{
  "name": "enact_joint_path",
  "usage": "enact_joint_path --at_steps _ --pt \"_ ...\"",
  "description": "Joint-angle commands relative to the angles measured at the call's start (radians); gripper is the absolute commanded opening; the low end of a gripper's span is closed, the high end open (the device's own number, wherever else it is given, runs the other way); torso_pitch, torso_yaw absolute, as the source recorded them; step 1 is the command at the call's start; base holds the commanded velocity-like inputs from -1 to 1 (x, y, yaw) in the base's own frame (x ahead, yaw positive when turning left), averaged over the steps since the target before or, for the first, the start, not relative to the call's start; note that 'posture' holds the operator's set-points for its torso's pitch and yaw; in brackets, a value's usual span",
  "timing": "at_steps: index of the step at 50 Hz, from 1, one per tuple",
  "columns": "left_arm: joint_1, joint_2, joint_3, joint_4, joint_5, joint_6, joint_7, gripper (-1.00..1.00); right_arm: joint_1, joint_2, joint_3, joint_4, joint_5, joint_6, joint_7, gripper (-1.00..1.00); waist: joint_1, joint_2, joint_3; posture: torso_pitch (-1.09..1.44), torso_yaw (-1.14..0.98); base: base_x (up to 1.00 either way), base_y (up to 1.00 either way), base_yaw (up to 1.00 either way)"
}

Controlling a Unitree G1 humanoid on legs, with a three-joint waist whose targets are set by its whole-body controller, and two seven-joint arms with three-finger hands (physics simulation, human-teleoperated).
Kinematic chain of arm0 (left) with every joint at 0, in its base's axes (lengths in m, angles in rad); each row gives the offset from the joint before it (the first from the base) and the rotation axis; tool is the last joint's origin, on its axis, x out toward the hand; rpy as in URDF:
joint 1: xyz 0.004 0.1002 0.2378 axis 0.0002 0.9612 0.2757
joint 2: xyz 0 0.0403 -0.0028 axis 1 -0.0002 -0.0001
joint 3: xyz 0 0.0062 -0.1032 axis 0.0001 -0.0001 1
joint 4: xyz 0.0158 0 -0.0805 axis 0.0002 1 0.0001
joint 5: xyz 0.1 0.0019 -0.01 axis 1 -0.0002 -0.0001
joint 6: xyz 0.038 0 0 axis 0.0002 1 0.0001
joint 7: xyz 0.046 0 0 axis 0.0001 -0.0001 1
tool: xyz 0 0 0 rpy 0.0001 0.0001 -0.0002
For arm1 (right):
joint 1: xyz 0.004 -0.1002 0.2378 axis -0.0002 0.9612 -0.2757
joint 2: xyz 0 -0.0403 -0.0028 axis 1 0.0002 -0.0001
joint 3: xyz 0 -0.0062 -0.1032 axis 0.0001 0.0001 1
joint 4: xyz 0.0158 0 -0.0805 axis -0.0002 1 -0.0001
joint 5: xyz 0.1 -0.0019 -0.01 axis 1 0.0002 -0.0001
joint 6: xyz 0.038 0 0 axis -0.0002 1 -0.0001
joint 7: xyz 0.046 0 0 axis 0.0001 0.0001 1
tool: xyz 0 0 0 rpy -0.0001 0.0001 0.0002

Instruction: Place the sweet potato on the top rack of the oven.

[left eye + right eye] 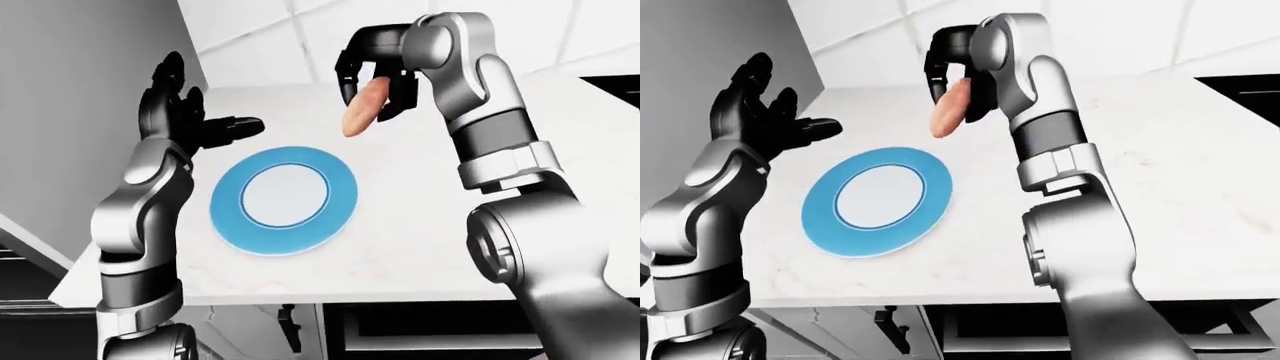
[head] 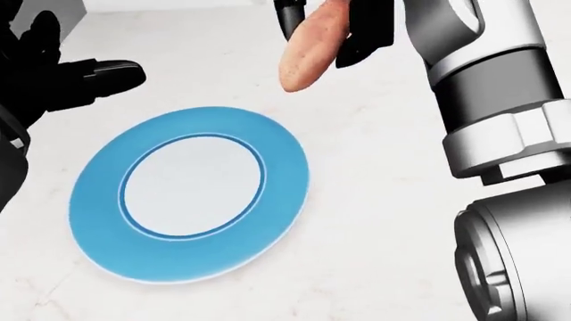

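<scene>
The sweet potato (image 1: 364,109) is an orange-pink tuber that hangs from my right hand (image 1: 376,81), whose black fingers close round its top. It hangs above the white counter (image 1: 420,217), up and to the right of the blue plate (image 1: 284,199). The head view shows it near the top (image 2: 308,50). My left hand (image 1: 195,124) is open and empty, fingers spread, to the upper left of the plate. The oven rack is not in view.
The blue plate with a white centre lies bare on the white marble counter. A grey wall panel (image 1: 80,112) stands at the left. A dark appliance (image 1: 1250,82) shows at the far right, and dark openings (image 1: 1090,322) lie below the counter edge.
</scene>
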Motion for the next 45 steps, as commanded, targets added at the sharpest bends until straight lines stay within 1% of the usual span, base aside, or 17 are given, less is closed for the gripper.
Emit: enact_joint_path --at_steps 1,3,5,6,10,12,17,19,20,25,33,36,37,38,39,41,45 --pt "-0.029 0.015 0.013 -0.031 0.002 -0.025 0.002 1.00 -0.045 -0.008 -0.011 -0.030 0.005 -0.007 -0.020 -1.00 0.002 0.001 -0.029 0.00 0.00 0.00 -0.10 0.00" --pt "-0.027 0.014 0.012 -0.030 0.003 -0.028 0.000 1.00 -0.044 -0.007 -0.010 -0.033 0.003 -0.006 -0.022 -1.00 -0.010 0.037 -0.018 0.00 0.00 0.00 -0.05 0.00" --pt "-0.027 0.015 0.014 -0.036 0.001 -0.022 0.002 1.00 -0.035 -0.006 -0.010 -0.037 0.001 -0.007 -0.024 -1.00 -0.029 0.055 -0.019 0.00 0.00 -0.02 0.00 0.00" --pt "-0.027 0.015 0.015 -0.035 0.001 -0.022 0.001 1.00 -0.031 -0.006 -0.010 -0.045 0.000 -0.004 -0.018 -1.00 -0.026 0.036 -0.039 0.00 0.00 -0.07 0.00 0.00" --pt "-0.026 0.014 0.014 -0.037 0.001 -0.022 0.002 1.00 -0.036 -0.009 -0.011 -0.044 -0.004 -0.004 -0.012 -1.00 -0.022 0.039 -0.063 0.00 0.00 -0.15 0.00 0.00" --pt "-0.026 0.014 0.014 -0.037 0.001 -0.022 0.002 1.00 -0.036 -0.009 -0.012 -0.048 -0.004 -0.002 -0.009 -1.00 -0.020 0.027 -0.074 0.00 0.00 -0.25 0.00 0.00" --pt "-0.028 0.015 0.015 -0.034 0.000 -0.022 0.003 1.00 -0.032 -0.012 -0.011 -0.051 -0.009 -0.004 -0.008 -1.00 -0.022 -0.014 -0.065 0.00 0.00 -0.26 0.00 0.00" --pt "-0.029 0.014 0.014 -0.032 0.000 -0.023 0.003 1.00 -0.031 -0.013 -0.013 -0.050 -0.008 -0.005 -0.007 -1.00 -0.022 -0.050 -0.062 0.00 0.00 -0.29 0.00 0.00" --pt "-0.029 0.015 0.015 -0.036 -0.001 -0.019 0.004 1.00 -0.032 -0.013 -0.013 -0.055 -0.009 -0.004 -0.004 -1.00 -0.022 -0.085 -0.065 0.00 0.00 -0.29 0.00 0.00" --pt "-0.028 0.014 0.014 -0.036 0.000 -0.020 0.004 1.00 -0.028 -0.012 -0.013 -0.052 -0.010 -0.006 -0.009 -1.00 -0.021 -0.071 -0.073 0.00 0.00 -0.29 0.00 0.00" --pt "-0.028 0.016 0.015 -0.039 -0.003 -0.018 0.005 1.00 -0.018 -0.008 -0.012 -0.057 -0.012 -0.004 -0.012 -1.00 -0.001 -0.024 -0.052 0.00 0.00 -0.29 0.00 0.00" --pt "-0.029 0.016 0.015 -0.036 -0.002 -0.020 0.004 1.00 -0.014 -0.007 -0.013 -0.062 -0.012 -0.003 -0.012 -1.00 -0.001 0.013 -0.045 0.00 0.00 -0.29 0.00 0.00" --pt "-0.029 0.015 0.015 -0.036 -0.002 -0.019 0.004 1.00 -0.012 -0.007 -0.013 -0.061 -0.012 -0.004 -0.013 -1.00 -0.002 0.037 -0.048 0.00 0.00 -0.29 0.00 0.00" --pt "-0.028 0.015 0.014 -0.038 -0.002 -0.019 0.005 1.00 -0.012 -0.007 -0.013 -0.060 -0.011 -0.004 -0.013 -1.00 -0.001 0.081 -0.059 0.00 0.00 -0.30 0.00 0.00" --pt "-0.030 0.016 0.015 -0.039 -0.003 -0.016 0.006 1.00 -0.014 -0.007 -0.014 -0.058 -0.011 -0.003 -0.014 -1.00 0.002 0.049 -0.052 0.00 0.00 -0.29 0.00 0.00" --pt "-0.030 0.015 0.014 -0.035 -0.002 -0.020 0.005 1.00 -0.016 -0.008 -0.013 -0.051 -0.012 -0.004 -0.019 -1.00 -0.002 0.055 -0.065 0.00 0.00 -0.26 0.00 0.00" --pt "-0.030 0.016 0.014 -0.034 -0.001 -0.021 0.004 1.00 -0.013 -0.008 -0.013 -0.051 -0.011 -0.005 -0.024 -1.00 -0.003 0.028 -0.066 0.00 0.00 -0.26 0.00 0.00"
